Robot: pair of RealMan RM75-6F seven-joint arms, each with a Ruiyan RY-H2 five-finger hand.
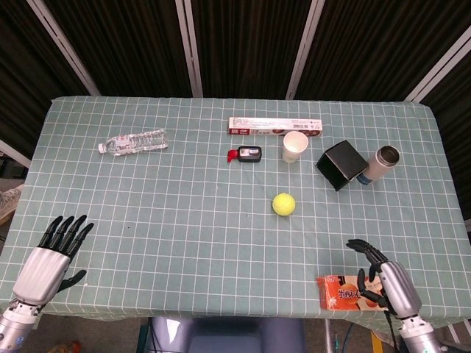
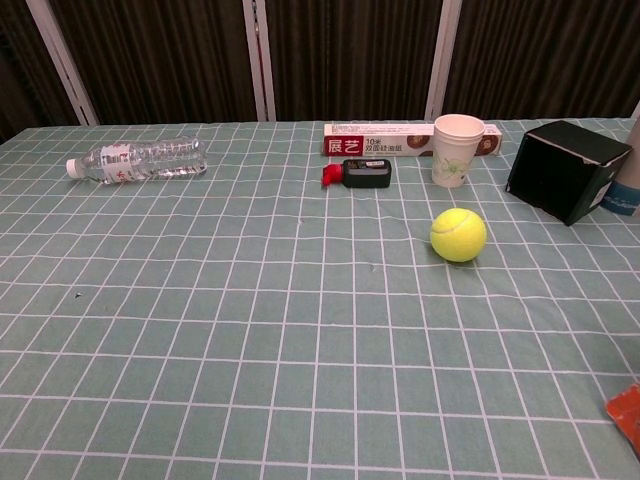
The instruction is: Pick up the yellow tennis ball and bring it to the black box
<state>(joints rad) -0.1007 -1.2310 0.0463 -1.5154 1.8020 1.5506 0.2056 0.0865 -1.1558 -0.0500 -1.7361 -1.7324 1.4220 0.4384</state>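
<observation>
I've got the yellow tennis ball sitting mid-frame on the desk, free, w/ the black box up and to its right, near but not touching. Right hand is lower right, over the snack pack, fingers loosely curled, holding nothing. Left hand lower left, fingers spread, empty. I'd come at the ball from above w/ the right hand and wrap wide: it's fuzzy felt, round, will roll on the smooth checked cloth if nudged. Box looks rigid, matte, closed.
</observation>
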